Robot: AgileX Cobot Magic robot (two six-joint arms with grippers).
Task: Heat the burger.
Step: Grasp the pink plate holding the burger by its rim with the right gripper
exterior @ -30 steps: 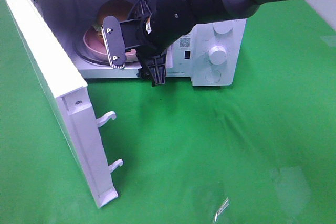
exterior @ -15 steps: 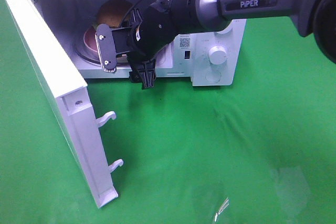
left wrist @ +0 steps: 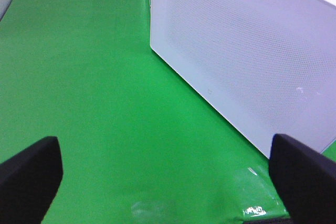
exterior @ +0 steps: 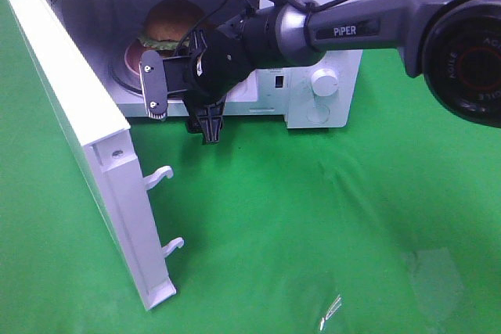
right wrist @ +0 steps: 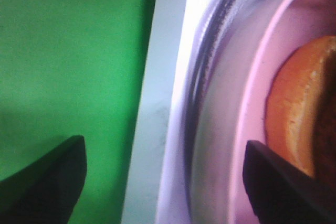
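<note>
The burger [exterior: 171, 23] has a glossy brown bun and green lettuce. It sits on a pink plate [exterior: 131, 57] on the glass turntable [exterior: 119, 77] inside the open microwave [exterior: 329, 44]. My right gripper [exterior: 180, 107] reaches in from the right and hangs at the front of the oven's opening, just in front of the plate, open and holding nothing. In the right wrist view the burger [right wrist: 304, 103], the plate [right wrist: 252, 129] and the turntable [right wrist: 212, 103] lie just beyond the gripper [right wrist: 165, 182]. My left gripper [left wrist: 168, 182] is open over the green cloth.
The microwave door [exterior: 78, 138] stands swung out to the left, with its latch hooks [exterior: 160, 176] pointing right. Its outer face [left wrist: 247, 51] fills the upper right of the left wrist view. The control knob [exterior: 325, 80] is on the oven's right panel. Green cloth [exterior: 313, 232] covers the table.
My right gripper has shifted left and slightly down across the oven's opening, so more of the burger shows behind it. The burger and plate have stayed put.
</note>
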